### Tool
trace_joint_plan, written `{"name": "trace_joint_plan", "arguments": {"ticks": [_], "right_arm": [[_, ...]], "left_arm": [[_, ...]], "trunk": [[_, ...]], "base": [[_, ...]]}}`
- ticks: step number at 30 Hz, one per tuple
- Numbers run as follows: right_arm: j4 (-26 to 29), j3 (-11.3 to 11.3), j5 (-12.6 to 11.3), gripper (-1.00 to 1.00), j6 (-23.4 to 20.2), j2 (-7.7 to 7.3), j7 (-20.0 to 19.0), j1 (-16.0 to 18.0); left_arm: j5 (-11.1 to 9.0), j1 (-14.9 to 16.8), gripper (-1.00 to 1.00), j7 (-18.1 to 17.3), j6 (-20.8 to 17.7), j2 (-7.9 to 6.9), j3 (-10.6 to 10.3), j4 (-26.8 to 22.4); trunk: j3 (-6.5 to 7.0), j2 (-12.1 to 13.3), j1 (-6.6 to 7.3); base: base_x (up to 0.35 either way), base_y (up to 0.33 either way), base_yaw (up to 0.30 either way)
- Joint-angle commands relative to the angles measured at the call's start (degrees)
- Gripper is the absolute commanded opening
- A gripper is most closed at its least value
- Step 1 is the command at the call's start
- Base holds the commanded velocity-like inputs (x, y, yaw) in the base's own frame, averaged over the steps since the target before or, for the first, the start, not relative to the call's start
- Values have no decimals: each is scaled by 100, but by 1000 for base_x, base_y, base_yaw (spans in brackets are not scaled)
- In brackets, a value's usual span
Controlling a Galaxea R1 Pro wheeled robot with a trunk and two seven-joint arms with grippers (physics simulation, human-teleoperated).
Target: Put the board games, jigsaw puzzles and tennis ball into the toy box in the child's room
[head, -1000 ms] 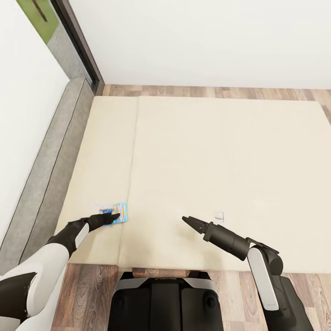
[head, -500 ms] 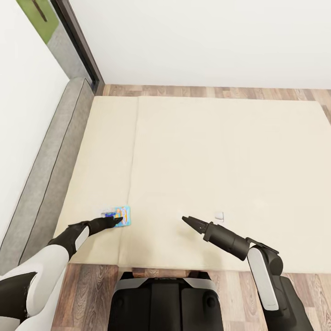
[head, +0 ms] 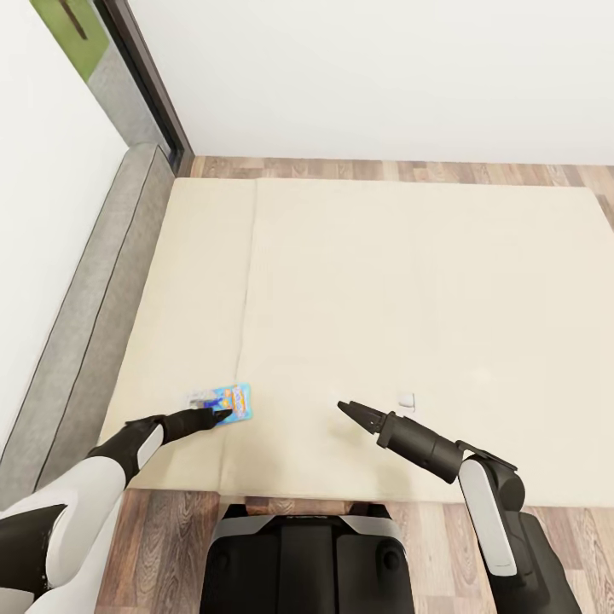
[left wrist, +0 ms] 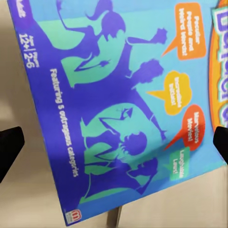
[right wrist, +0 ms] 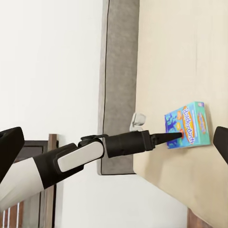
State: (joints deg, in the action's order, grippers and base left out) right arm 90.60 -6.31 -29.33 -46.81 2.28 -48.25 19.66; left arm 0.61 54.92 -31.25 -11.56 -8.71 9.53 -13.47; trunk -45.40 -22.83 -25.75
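Note:
One board game (head: 228, 398), a thin blue box with purple figures and orange speech bubbles, lies flat on the cream bed (head: 384, 281) near its front left corner. My left gripper (head: 218, 415) rests at the game's near edge, open. In the left wrist view the cover (left wrist: 123, 104) spans the space between the two black fingertips (left wrist: 9, 149). My right gripper (head: 345, 408) hovers open over bare mattress to the right, well apart from the game. From the right wrist view the game (right wrist: 187, 124) shows with the left arm's tip touching it.
A grey padded edge (head: 94, 290) runs along the bed's left side against a white wall. A small white object (head: 407, 398) lies on the mattress beside my right arm. Wooden floor (head: 170, 546) borders the bed's near side, where my base (head: 303, 554) stands.
The board game has slid a little to the right and toward the bed's front edge, with my left gripper moving along with it. The right arm has not moved.

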Motion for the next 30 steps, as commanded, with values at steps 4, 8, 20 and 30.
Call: {"name": "trace_joint_plan", "arguments": {"ticks": [4, 8, 20, 30], "right_arm": [[1, -11, -3, 100, -30, 3, -17, 3], [1, -11, -3, 100, -30, 1, -17, 3], [1, -16, -3, 100, -30, -6, -24, 3], [1, -20, -3, 100, -30, -9, -28, 3]], "left_arm": [[-2, 1, 100, -105, -57, -48, 52, -6], [0, 1, 100, -302, -57, -98, 50, -6], [5, 1, 100, -541, -57, -114, 49, -6], [1, 1, 100, -554, -57, -113, 53, -21]], "trunk": [[-6, -8, -3], [-6, -8, -3], [-6, -8, -3], [-6, -8, -3]], "base": [[0, 0, 0], [0, 0, 0], [0, -25, 0], [0, -19, 0]]}}
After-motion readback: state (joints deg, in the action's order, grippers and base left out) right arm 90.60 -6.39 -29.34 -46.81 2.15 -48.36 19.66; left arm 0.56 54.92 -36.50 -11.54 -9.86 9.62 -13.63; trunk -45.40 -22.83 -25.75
